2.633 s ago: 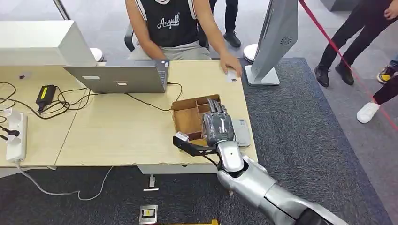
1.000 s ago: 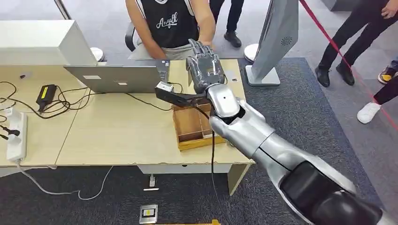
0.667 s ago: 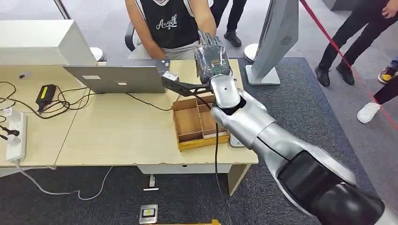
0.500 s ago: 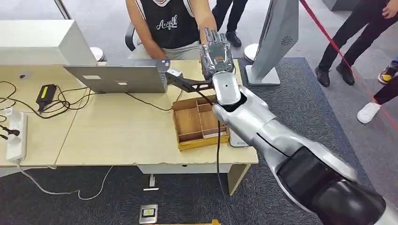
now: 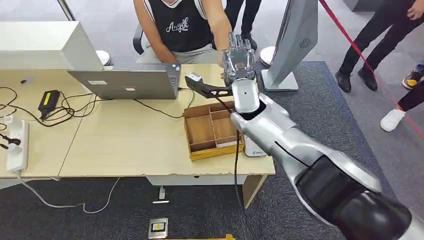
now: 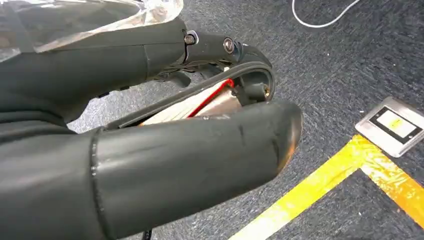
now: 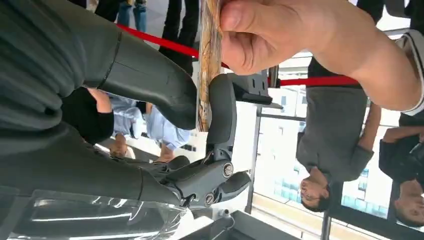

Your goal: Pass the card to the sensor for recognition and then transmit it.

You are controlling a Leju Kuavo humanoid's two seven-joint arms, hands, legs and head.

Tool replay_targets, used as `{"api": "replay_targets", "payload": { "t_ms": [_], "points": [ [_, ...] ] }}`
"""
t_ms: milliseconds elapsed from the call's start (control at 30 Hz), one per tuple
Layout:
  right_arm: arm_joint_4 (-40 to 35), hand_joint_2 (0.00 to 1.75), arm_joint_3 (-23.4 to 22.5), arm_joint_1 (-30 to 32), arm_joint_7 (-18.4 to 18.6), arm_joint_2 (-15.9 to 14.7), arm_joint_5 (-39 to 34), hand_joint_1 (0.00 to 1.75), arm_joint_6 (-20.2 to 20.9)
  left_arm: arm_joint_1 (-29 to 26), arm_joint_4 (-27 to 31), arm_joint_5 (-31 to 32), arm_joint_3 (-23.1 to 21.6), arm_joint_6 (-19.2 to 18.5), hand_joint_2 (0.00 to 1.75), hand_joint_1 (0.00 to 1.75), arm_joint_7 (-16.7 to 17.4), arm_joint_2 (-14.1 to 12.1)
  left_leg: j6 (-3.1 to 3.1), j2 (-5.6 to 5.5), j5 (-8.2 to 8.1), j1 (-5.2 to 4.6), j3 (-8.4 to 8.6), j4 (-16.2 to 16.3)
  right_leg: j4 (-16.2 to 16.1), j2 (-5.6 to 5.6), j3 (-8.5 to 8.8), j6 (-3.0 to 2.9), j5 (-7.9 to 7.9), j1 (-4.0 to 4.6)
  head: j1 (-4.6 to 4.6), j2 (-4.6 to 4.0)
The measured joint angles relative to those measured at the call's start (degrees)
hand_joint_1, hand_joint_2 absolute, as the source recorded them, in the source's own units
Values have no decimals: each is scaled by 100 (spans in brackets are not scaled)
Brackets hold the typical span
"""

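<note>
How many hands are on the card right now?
2. The right hand pinches one end of the card; a person's hand grips the other end. Contact behind the card may be hidden.

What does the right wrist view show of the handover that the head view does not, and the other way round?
Right wrist view: the card edge-on, pinched between the thumb and a finger of the right robot hand, with a person's hand gripping its other end. Head view: the desk, the laptop, the wooden tray and the seated person whom the arm reaches toward. Both share the right robot hand raised toward that person.
</note>
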State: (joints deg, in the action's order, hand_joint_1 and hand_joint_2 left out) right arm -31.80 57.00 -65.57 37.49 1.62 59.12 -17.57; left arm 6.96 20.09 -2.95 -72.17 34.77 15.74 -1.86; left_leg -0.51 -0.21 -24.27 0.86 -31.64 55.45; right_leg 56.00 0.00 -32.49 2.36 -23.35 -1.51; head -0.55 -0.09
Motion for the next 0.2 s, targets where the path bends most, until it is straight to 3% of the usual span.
{"api": "replay_targets", "payload": {
  "t_ms": [33,67,100,167,200],
  "points": [
    [0,175,2,2,20,-20,-9,175,11,0,2,11,0,-9,0,0,13,0,0,0,0,0,0,0,0,0,0,0,0,0,0,2],
    [-2,175,4,5,31,-31,-13,136,13,0,2,24,0,-15,0,0,24,0,0,0,0,0,1,0,0,0,0,0,0,0,2,0],
    [-2,175,7,8,55,-55,-24,0,28,0,2,35,0,-17,0,0,37,0,0,0,0,0,0,0,0,0,0,0,0,0,0,2],
    [-2,175,9,14,79,-85,-48,0,50,1,2,50,0,-31,0,0,52,0,0,0,0,0,1,0,0,0,1,0,0,0,0,2],
    [-2,0,11,22,118,-107,-61,0,72,3,2,59,0,-42,0,0,59,0,0,0,0,0,1,0,0,0,1,0,0,0,0,0]
  ]
}}
